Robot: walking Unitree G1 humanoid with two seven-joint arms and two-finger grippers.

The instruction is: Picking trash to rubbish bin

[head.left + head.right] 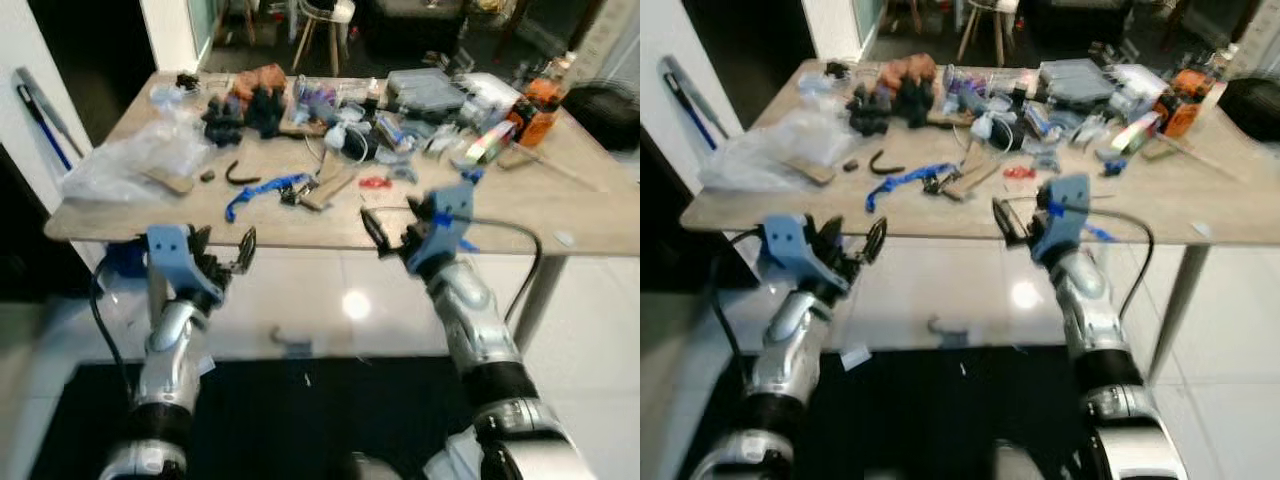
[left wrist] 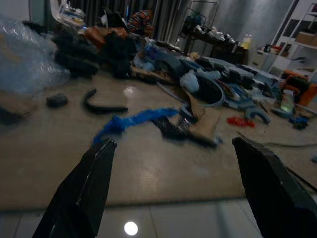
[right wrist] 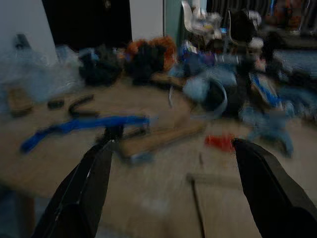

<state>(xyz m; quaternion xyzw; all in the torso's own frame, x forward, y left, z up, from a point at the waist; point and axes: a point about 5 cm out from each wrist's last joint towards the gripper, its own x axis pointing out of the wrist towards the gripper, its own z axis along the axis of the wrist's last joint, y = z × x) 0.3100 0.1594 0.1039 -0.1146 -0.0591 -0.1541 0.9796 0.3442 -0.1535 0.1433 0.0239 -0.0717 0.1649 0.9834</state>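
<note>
From the head camera I saw the left gripper [image 1: 225,250] and right gripper [image 1: 388,232] spread empty before the cluttered table [image 1: 120,215]. Through the left wrist, a blue wrapper [image 2: 130,121] lay on the tabletop; through the right wrist, a red scrap [image 3: 219,142] lay nearby.

home room, cluttered table [image 1: 300,225], glossy tiled floor [image 1: 330,310], stool [image 1: 322,25]

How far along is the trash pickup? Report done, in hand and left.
Done: nothing visibly; the table is crowded with clutter. In hand: nothing; the left gripper and right gripper hover open at the near edge. Left: all of it, including the blue strip, clear plastic bag and red scrap.
</note>
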